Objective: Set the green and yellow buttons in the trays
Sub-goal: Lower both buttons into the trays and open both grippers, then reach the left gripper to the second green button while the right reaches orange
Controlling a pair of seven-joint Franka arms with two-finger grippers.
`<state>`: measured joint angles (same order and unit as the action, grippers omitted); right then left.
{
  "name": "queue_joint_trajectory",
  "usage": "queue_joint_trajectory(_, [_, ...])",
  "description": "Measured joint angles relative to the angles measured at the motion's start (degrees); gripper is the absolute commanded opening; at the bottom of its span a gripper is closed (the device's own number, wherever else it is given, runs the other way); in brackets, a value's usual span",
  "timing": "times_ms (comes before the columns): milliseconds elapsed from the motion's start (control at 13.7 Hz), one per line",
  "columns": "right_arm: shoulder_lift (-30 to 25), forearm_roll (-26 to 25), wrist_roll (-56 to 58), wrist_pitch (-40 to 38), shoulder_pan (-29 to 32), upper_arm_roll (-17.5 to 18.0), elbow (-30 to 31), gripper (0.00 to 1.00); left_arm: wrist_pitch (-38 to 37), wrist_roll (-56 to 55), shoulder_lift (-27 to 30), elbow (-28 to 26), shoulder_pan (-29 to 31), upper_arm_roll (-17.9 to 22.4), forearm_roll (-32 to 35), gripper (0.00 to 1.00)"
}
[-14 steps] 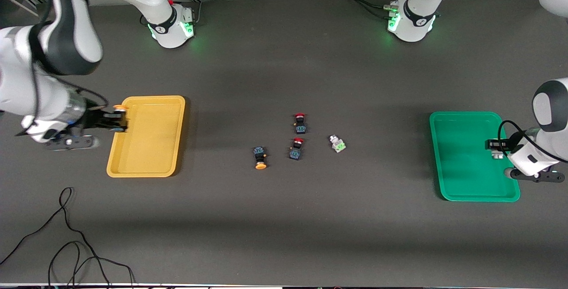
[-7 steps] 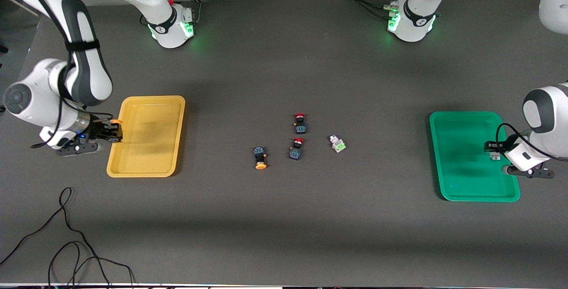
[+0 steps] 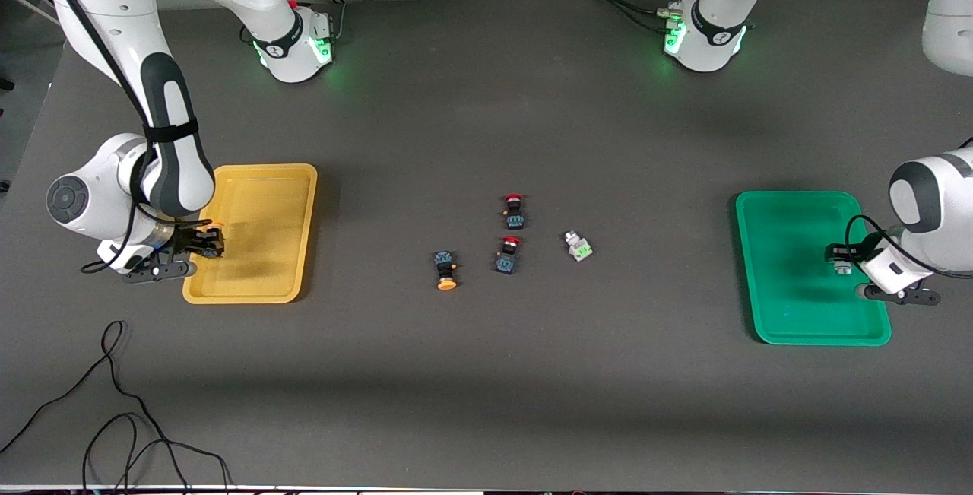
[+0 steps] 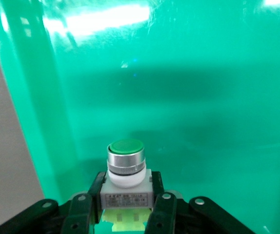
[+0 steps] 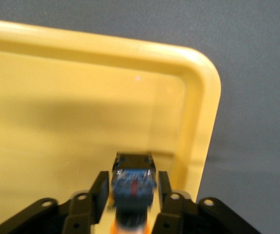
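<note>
My left gripper [image 4: 128,184] is shut on a whitish-grey button with a green cap [image 4: 126,168], held just over the green tray [image 4: 189,97]; in the front view this gripper [image 3: 841,258] is over the inside of the tray, toward the left arm's end of the table. My right gripper [image 5: 132,181] is low in the yellow tray [image 5: 57,112] near a corner. Its fingers [image 5: 99,187] stand a little apart from a dark, yellow-capped button [image 5: 133,183], which is blurred between them. On the table between the trays lie another yellow-capped button [image 3: 445,270] and another green button [image 3: 578,246].
Two red-capped dark buttons [image 3: 514,211] [image 3: 508,255] lie between the loose yellow and green ones. A black cable [image 3: 114,404] loops on the table near the front camera at the right arm's end. Both robot bases [image 3: 293,42] [image 3: 703,35] stand along the table's edge farthest from the camera.
My right gripper has moved along the yellow tray's edge toward the front camera and down into it, and its fingers have parted from the button. My left gripper has moved sideways and come down over the green tray.
</note>
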<state>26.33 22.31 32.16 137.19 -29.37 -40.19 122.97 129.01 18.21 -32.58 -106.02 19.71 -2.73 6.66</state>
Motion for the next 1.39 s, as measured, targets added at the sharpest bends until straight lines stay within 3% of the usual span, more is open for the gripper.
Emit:
queue_joint_trajectory(219, [-0.02, 0.37, -0.22, -0.48, -0.04, -0.01, -1.47, 1.0, 0.39, 0.0, -1.02, 0.02, 0.23, -0.03, -0.56, 0.93])
queue_joint_trajectory(292, [-0.27, 0.47, -0.51, -2.42, -0.11, -0.03, -2.6, 1.0, 0.41, 0.0, -1.02, 0.05, 0.25, -0.04, -0.6, 0.99])
queue_joint_trajectory(584, [-1.91, -1.91, -5.41, -19.73, -0.59, -1.1, -15.07, 1.0, -0.23, 0.0, -0.43, 0.36, 0.29, -0.41, -0.68, 0.99])
queue_joint_trajectory(804, [-2.93, -3.76, -13.76, -28.7, -3.43, -1.05, -23.47, 1.0, -7.47, 0.0, 1.98, 2.65, 0.26, -1.49, -2.57, 0.99])
queue_joint_trajectory(1096, [-1.94, -2.72, -32.2, -29.01, -13.9, 0.28, -26.18, 1.0, -21.43, -0.83, 6.74, 7.32, -0.06, -4.51, -8.2, 0.96])
queue_joint_trajectory(1388, [3.82, 1.79, -48.42, -23.68, -22.18, 4.43, -30.67, 1.0, -28.47, -12.68, 7.41, 10.92, -1.23, -9.34, -9.83, 0.98])
